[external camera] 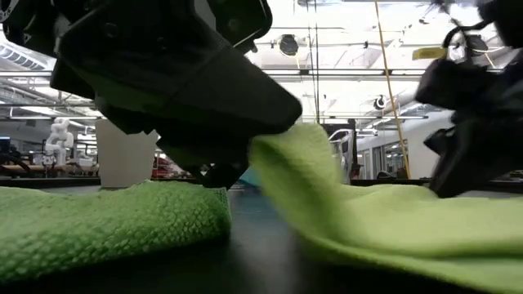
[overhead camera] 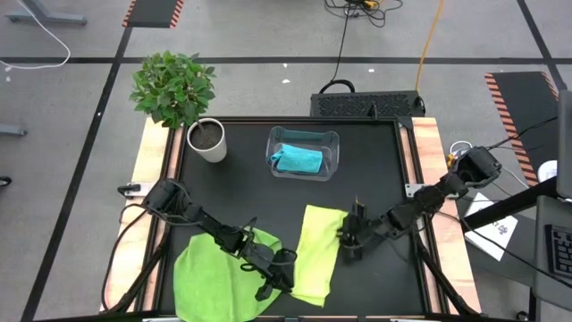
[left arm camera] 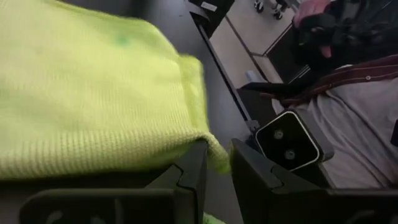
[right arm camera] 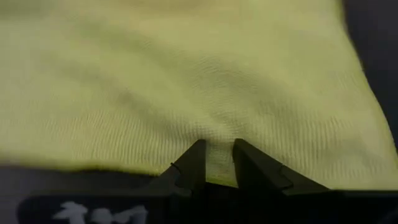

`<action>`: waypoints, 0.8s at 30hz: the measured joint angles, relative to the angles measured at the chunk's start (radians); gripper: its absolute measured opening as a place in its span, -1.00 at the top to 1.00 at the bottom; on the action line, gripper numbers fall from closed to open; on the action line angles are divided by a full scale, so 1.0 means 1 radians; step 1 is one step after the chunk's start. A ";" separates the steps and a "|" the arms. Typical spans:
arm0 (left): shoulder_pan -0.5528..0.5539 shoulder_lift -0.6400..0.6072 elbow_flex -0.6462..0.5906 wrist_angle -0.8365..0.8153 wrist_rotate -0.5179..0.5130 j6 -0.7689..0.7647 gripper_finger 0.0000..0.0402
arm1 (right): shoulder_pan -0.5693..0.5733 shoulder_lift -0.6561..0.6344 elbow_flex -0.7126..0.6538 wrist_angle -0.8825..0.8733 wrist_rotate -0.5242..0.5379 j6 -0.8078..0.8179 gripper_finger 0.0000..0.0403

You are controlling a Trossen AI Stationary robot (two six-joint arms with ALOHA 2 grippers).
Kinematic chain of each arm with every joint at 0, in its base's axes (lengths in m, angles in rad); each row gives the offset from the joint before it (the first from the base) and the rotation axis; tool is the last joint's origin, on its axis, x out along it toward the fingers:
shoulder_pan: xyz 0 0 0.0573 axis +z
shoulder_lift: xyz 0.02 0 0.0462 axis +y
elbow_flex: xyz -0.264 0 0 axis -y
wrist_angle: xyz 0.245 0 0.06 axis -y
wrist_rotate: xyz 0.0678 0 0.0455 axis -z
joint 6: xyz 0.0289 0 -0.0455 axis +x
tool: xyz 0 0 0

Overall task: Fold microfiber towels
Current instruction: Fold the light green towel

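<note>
Pale yellow-green towel (overhead camera: pixel 317 252) on worktop (overhead camera: pixel 375 161) front, between the arms. Left tool (left arm camera: pixel 214 163) pinching its near corner, right tool (right arm camera: pixel 216 155) clamped on its opposite edge; likely holding both sides taut for a clean fold. Bright green towel (overhead camera: pixel 214 277) flat just beside, left. Turquoise towel (overhead camera: pixel 298 158) folded in clear bin (overhead camera: pixel 332 143) further back. Potted plant (overhead camera: pixel 179 94) at rear left.

Black table (overhead camera: pixel 375 161) w/ green towel (overhead camera: pixel 201 282), yellow-green towel (overhead camera: pixel 313 255), clear bin (overhead camera: pixel 304 152), potted plant (overhead camera: pixel 207 140).
</note>
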 joint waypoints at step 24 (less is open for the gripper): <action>-0.016 -0.114 0.000 -0.237 0.073 0.089 0.64 | -0.173 -0.139 -0.042 0.112 -0.241 -0.216 0.63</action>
